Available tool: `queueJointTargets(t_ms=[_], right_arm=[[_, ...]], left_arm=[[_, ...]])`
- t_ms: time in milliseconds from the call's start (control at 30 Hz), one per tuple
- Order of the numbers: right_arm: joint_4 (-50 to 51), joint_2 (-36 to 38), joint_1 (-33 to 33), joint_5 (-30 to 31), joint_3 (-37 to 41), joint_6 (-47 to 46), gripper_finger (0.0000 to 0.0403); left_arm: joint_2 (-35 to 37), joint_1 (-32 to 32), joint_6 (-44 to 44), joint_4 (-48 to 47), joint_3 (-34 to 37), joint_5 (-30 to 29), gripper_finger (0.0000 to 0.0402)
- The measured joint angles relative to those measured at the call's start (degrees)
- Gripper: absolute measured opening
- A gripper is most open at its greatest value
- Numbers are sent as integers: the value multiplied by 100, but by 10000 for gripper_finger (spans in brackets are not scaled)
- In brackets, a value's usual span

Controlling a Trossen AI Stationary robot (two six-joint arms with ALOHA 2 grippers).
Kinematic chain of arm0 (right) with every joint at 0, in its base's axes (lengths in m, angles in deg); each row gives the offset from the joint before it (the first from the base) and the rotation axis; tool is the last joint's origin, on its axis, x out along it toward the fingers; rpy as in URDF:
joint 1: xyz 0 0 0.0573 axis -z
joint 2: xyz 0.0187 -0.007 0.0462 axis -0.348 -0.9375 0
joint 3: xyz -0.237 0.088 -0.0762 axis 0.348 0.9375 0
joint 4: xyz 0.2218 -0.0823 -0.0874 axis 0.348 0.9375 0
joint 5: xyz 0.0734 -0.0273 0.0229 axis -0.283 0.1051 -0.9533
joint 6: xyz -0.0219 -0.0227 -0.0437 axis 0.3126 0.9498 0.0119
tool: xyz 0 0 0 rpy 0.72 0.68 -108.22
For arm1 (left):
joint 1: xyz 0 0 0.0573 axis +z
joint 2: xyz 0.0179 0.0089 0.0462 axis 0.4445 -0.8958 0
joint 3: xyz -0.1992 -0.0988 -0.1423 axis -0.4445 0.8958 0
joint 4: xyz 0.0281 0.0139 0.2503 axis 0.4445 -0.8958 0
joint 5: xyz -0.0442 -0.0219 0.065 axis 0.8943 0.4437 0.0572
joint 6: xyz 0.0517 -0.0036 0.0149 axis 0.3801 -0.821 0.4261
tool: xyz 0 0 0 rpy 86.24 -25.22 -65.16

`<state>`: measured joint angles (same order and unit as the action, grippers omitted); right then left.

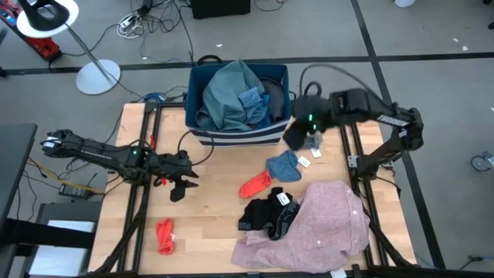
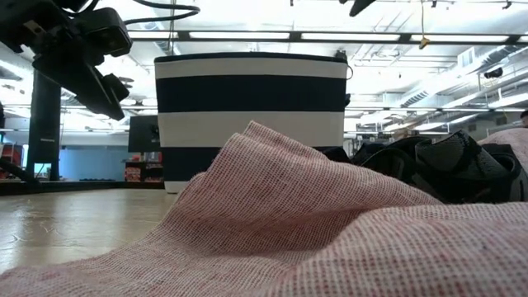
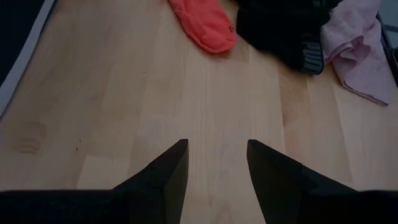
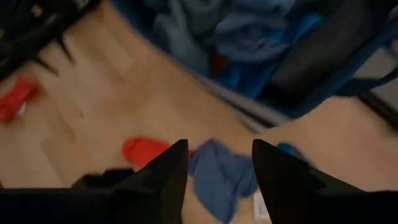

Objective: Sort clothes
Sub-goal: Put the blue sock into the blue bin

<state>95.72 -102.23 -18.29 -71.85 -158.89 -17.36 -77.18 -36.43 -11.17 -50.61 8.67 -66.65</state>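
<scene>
Beside the bin (image 1: 231, 137), the right gripper (image 1: 297, 137) is hovering, jaws apart and apparently empty. In front of the bin, a blue piece (image 1: 285, 166), red piece (image 1: 255, 184), black garment (image 1: 268, 213) and pink shirt (image 1: 324, 224) are lying; left gripper (image 1: 181, 188) is waiting, jaws apart. A descent here is risking snagging the bin's rim.

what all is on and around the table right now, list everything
bin: 1, dark blue with white stripes, table's far edge, holding teal-grey and blue clothes
pink shirt: 1, pink, near right corner
black garment: 1, black, touching the shirt's left edge
blue pieces: 2, blue, one mid-table before the bin, one by the bin's right corner
red pieces: 2, one beside the mid-table blue piece, one near left
lamp: 1, white, floor beyond the left corner
left gripper: open, empty, over bare wood
right gripper: open, empty, by the bin's right corner
</scene>
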Motion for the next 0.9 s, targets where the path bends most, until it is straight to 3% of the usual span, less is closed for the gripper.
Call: queueJointTargets(t_ms=[167, 300, 467, 900], right_arm=[[-1, 118, -671, 249, 894, -835, 165], [-473, 168, -907, 114, 1919, -1382, 155], [-1331, 68, -920, -218, 2945, -1847, 155], [-2835, -299, -683, 79, 4532, -1934, 189]], left_arm=[[0, 0, -122, 1, 0, 0, 168], [0, 0, -123, 7, 0, 1, 168], [0, -8, -136, 9, 0, 280, 168], [0, -7, -144, 298, -2, 407, 168]])
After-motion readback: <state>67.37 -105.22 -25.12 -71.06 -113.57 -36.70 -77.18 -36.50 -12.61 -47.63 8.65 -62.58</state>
